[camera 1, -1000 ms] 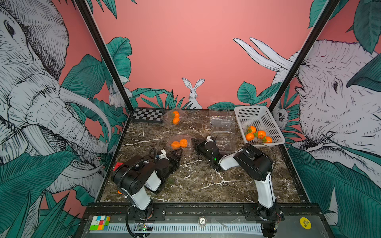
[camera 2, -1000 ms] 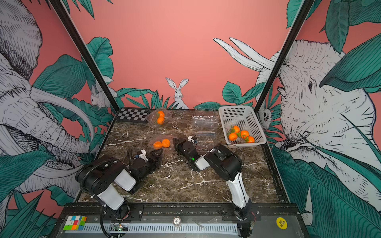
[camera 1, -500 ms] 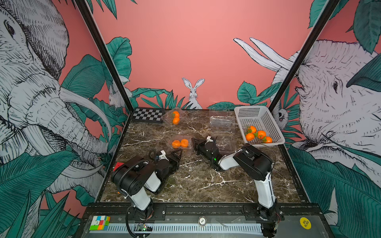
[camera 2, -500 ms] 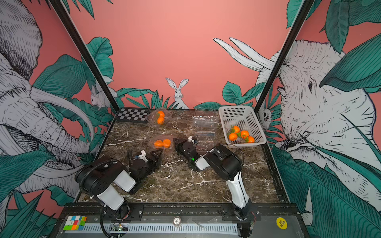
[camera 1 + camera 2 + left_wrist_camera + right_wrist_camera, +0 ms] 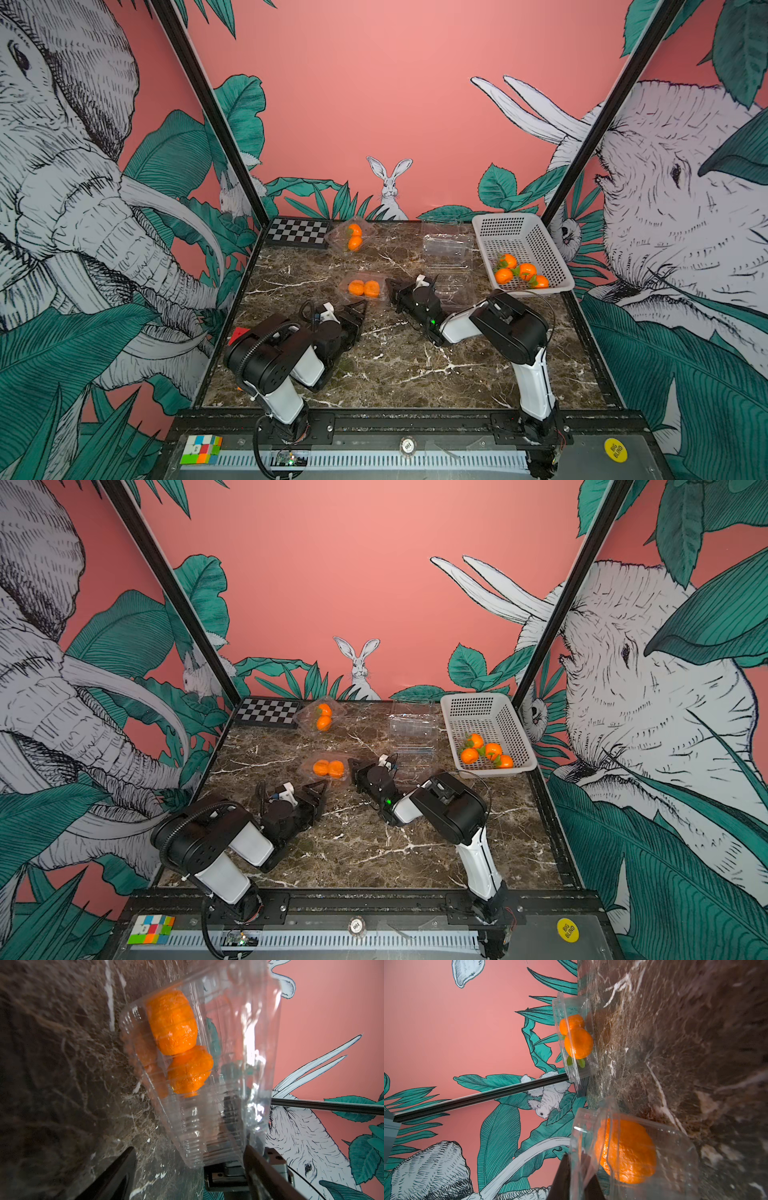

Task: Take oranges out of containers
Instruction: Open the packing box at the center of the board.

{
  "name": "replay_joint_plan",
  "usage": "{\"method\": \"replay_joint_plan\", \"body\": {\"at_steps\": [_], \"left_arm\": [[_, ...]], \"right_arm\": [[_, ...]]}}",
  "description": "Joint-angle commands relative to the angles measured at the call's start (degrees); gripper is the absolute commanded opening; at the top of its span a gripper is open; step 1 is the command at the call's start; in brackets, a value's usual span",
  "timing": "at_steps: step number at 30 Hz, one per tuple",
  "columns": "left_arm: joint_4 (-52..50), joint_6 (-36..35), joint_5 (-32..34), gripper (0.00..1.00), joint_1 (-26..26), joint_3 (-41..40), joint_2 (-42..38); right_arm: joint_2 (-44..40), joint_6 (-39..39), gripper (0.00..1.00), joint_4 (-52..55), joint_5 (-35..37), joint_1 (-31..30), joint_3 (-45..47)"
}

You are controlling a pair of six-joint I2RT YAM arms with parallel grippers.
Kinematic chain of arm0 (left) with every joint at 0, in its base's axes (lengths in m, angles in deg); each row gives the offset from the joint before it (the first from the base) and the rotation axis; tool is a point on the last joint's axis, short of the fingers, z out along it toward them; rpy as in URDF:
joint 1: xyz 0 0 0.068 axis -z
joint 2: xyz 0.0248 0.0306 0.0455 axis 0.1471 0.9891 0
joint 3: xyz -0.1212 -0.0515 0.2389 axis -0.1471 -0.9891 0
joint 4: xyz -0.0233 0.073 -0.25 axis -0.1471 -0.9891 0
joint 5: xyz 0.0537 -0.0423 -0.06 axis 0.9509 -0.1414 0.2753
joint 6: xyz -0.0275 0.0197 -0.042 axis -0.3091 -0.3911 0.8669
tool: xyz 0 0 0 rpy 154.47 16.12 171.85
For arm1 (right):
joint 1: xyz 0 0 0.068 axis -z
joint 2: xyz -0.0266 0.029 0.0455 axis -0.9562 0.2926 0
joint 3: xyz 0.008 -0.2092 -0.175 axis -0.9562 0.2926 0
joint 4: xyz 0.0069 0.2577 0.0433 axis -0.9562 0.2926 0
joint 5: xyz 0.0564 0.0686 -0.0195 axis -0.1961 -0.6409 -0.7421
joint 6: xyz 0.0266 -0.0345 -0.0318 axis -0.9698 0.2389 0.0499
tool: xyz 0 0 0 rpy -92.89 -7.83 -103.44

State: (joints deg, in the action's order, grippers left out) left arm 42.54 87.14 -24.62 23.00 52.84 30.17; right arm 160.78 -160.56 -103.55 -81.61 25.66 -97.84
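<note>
R gripper [image 5: 390, 282] is pinching the plastic edge of the mid container [image 5: 345, 286], jaws nearly closed. L gripper [image 5: 358, 306] is hovering half-open w/ container's end btwn its fingers [image 5: 116, 1176]. 2 oranges [image 5: 364, 288] are sitting inside; container's lying away from the white basket [image 5: 536, 241], on its L-arm side.

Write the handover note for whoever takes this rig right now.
Left gripper: open, jaws astride the near end of the middle container, not gripping.
Right gripper: shut on that container's edge.
Done: four oranges in the white basket, two empty containers beside it.
Left: two oranges in the middle container, another pair in the far container by the checkerboard.
</note>
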Motion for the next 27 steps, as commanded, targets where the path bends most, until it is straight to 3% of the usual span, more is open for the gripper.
{"method": "replay_joint_plan", "body": {"at_steps": [1,27], "left_arm": [[0.37,0.61,0.54,0.82,0.33,0.46,-0.88],[0.39,0.52,0.97,0.83,0.29,-0.13,0.86]], "right_arm": [[0.92,1.37,0.11,0.19,0.10,-0.70,-0.21],[-1.12,4.37,0.11,0.39,-0.78,-3.73,0.90]]}}
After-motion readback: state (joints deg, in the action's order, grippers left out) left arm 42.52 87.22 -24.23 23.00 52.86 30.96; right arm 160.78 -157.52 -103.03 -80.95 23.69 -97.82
